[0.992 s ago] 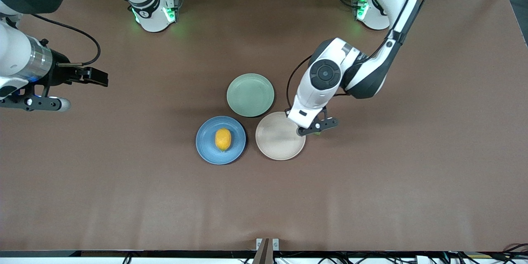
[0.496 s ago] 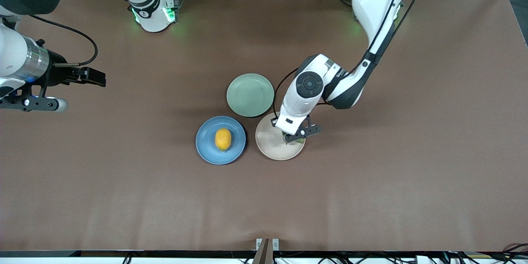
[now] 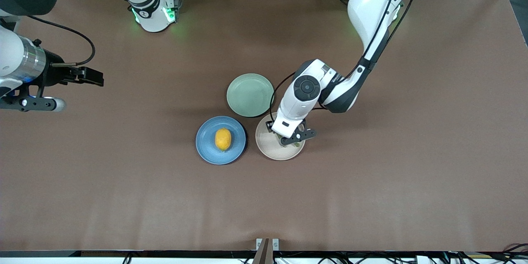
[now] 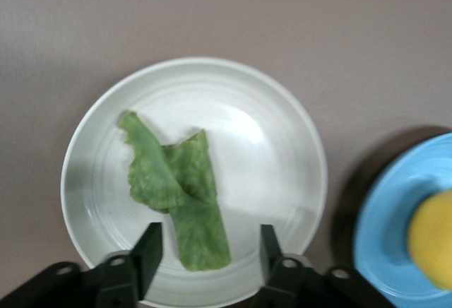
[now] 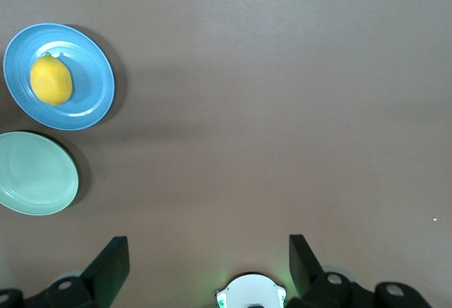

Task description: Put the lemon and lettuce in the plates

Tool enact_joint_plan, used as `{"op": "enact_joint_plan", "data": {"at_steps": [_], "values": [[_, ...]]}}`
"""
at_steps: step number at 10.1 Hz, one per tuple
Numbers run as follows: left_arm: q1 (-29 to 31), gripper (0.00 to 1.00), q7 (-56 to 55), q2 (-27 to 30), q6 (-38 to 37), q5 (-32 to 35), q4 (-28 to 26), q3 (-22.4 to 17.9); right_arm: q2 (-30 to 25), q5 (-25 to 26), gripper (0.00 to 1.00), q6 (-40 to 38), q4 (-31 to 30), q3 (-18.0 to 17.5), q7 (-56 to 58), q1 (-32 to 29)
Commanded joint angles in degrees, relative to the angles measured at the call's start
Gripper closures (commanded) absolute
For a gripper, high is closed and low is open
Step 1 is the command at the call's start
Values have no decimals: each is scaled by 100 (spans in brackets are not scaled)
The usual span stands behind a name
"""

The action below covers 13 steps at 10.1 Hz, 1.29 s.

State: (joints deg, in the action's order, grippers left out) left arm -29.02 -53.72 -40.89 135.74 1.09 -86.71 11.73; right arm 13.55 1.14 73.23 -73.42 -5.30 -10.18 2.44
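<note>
The left gripper point(image 4: 210, 251) hangs spread over the beige plate point(image 4: 282, 131), where the lettuce point(image 4: 176, 188) lies. The lemon point(image 3: 223, 139) sits on the blue plate point(image 3: 206, 148). The right gripper point(image 5: 205, 262) waits, spread, over the table's right-arm end.

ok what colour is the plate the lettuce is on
Pale beige-white plate, under the green lettuce; clearest in the left wrist view.

The left claw point(image 3: 291, 135) hides most of the lettuce point(image 3: 296, 144).

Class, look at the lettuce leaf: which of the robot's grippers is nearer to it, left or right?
Left. The left gripper is open over the lettuce in the beige plate; the right gripper waits at its own end.
</note>
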Motion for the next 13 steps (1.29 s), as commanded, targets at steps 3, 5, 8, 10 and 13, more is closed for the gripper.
{"op": "enact_joint_plan", "data": {"at_steps": [3, 5, 8, 10, 13], "values": [[510, 0, 546, 1554, -1581, 164, -74, -39, -124, 27, 0, -19, -129, -67, 87, -95], [1018, 0, 1673, 2240, -2522, 155, -92, -30, -150, 27, 0, -28, -138, -67, 165, -138], [1714, 0, 2480, 3094, -3657, 146, -109, -12, -422, 27, 0, 112, -558, -67, 306, -305], [2005, 0, 2524, 3507, -4072, 155, -101, -21, -502, 27, 0, 192, -683, -67, 412, -341], [2348, 0, 3007, 3790, -4214, 146, -92, -30, -537, 27, 0, 192, -761, -67, 482, -472]]}}
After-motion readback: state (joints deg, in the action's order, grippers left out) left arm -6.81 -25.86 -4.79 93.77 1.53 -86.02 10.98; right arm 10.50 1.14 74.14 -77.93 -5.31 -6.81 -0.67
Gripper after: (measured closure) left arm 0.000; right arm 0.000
